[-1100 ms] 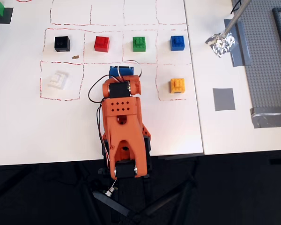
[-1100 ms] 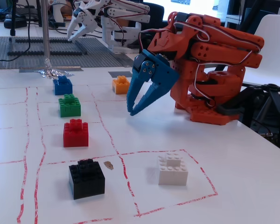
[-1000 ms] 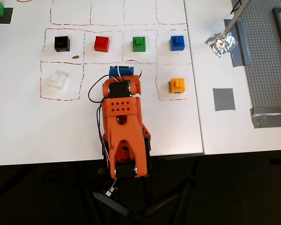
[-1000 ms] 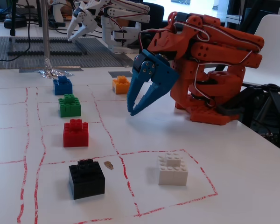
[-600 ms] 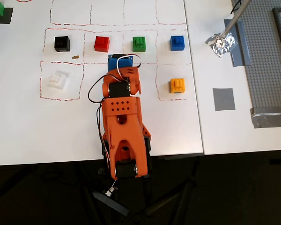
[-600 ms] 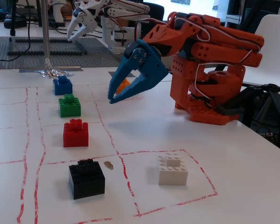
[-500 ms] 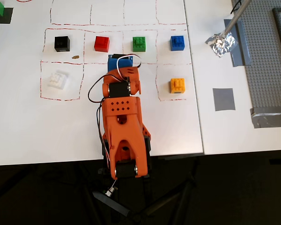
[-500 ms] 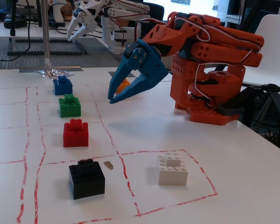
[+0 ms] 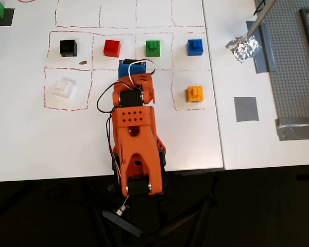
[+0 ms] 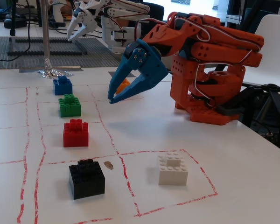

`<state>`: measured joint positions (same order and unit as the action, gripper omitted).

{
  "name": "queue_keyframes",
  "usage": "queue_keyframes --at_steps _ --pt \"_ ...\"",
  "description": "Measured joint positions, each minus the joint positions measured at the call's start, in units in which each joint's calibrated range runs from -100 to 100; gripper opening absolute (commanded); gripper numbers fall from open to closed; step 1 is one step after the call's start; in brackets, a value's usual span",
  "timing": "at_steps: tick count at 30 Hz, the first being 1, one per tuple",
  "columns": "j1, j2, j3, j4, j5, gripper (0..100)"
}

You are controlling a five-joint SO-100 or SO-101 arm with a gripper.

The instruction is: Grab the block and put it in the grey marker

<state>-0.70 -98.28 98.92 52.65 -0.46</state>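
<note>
A: Overhead view first: where is the block (image 9: 112, 48)?

B: In the drawn red grid on the white bench (image 9: 31, 134), between a black brick (image 9: 68, 48) and a green brick (image 9: 153, 48), untouched.

A: And the gripper (image 10: 112, 97)?

B: In the fixed view its blue jaws are shut and empty, hanging above the bench, well apart from the block (image 10: 75, 133) and pointing down and to the left.

A: The grey marker (image 9: 245, 109)?

B: Bare, on the right side of the overhead view, beyond the yellow-orange brick (image 9: 195, 94).
</note>
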Motion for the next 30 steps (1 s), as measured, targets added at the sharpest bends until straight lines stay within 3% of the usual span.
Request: queue_keyframes --at_steps 20,30 --pt "0.0 0.0 0.0 0.0 0.0 0" --pt "-3.1 0.0 0.0 0.0 3.2 0"
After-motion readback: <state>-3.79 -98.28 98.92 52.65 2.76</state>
